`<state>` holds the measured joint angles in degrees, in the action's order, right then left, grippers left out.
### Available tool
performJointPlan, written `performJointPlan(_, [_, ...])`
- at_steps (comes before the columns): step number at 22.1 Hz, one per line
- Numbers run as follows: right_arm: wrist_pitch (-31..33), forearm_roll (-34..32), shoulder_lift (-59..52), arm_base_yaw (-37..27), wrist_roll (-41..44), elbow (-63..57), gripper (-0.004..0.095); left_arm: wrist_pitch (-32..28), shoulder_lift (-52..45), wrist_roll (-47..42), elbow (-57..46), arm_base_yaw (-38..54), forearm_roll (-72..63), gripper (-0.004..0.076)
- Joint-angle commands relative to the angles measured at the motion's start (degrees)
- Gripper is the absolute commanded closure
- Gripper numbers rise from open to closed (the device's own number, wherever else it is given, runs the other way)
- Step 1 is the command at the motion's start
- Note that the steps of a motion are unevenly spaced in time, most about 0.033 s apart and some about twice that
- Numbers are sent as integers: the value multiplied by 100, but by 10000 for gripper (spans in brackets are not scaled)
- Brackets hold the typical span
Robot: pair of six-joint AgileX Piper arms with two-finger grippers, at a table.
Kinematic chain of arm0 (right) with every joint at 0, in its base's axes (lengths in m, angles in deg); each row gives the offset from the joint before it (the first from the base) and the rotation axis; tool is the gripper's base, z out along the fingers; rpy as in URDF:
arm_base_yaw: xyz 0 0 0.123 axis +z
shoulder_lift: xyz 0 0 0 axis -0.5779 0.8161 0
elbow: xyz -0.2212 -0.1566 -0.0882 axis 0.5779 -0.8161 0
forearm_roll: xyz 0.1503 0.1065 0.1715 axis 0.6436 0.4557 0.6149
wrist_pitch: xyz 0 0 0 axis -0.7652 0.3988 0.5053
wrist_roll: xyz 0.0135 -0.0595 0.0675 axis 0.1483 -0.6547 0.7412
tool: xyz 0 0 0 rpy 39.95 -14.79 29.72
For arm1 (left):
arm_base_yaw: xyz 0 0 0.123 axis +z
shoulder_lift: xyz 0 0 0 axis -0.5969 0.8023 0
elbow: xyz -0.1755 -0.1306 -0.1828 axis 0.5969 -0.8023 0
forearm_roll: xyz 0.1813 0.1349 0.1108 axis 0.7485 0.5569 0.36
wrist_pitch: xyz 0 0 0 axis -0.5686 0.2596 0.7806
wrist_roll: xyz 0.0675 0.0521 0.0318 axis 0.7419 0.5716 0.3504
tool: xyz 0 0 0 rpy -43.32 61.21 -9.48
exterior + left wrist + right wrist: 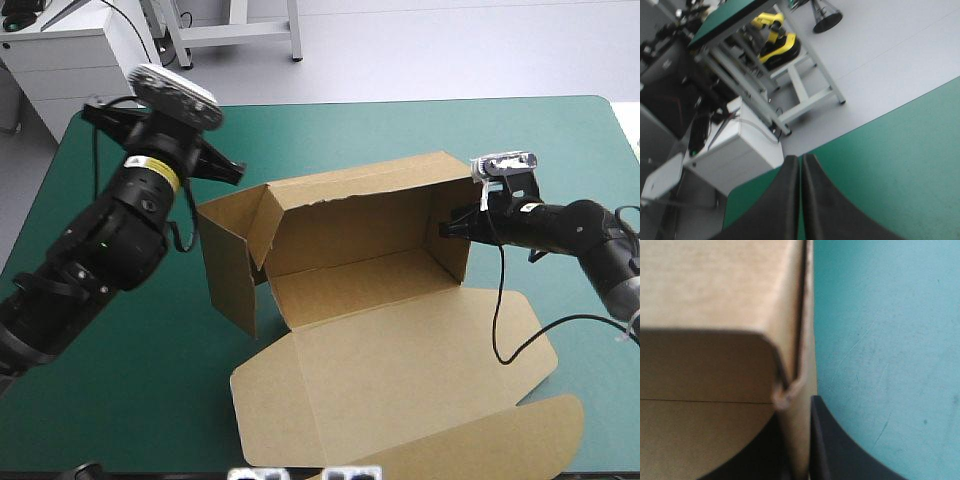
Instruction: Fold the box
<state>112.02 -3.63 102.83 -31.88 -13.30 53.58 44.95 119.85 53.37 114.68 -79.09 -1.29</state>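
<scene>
1. The box [370, 270] sits mid-desk as a half-built tray. Its long wall stands at 12 o'clock, and its lid [400, 390] lies flat on the teal-green desk [150, 420] toward 6 o'clock.
2. The right hand [450, 228] is at the box's 3 o'clock end. It is all but closed, with that end wall pinched between its black fingers [840, 450]. The right wrist view shows a tucked flap's corner meeting the wall just ahead of the grip.
3. The left hand [232, 170] hovers at 10 o'clock, pressed closed on nothing and clear of the board.
4. The step in hand looks like fixing the end walls. The 9 o'clock end panel [228, 265] splays outward and is not tucked.
5. The next move probably needs the left hand to swing that panel square and fold it inward while the right steadies the box.
6. No brand, label or readable writing shows on the board.
</scene>
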Motion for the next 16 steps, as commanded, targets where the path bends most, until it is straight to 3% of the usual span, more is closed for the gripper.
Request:
performJointPlan(1, [799,-417,-176,18,1026,817,905,-329,-230,104,192,1056,-683,724])
performJointPlan(5, [1800,-800,107,18,1591,1665,905,-607,-232,926,154,2775,-2803,724])
performJointPlan(10, [2891,-886,904,102,2008,2355,905,-354,-232,2374,131,4324,-5118,724])
performJointPlan(13, [3053,-1326,1421,487,2259,2623,905,232,-220,3109,131,4941,-5938,724])
performJointPlan(16, [2831,-1862,1941,819,2577,2924,905,591,-220,3732,131,5477,-6698,724])
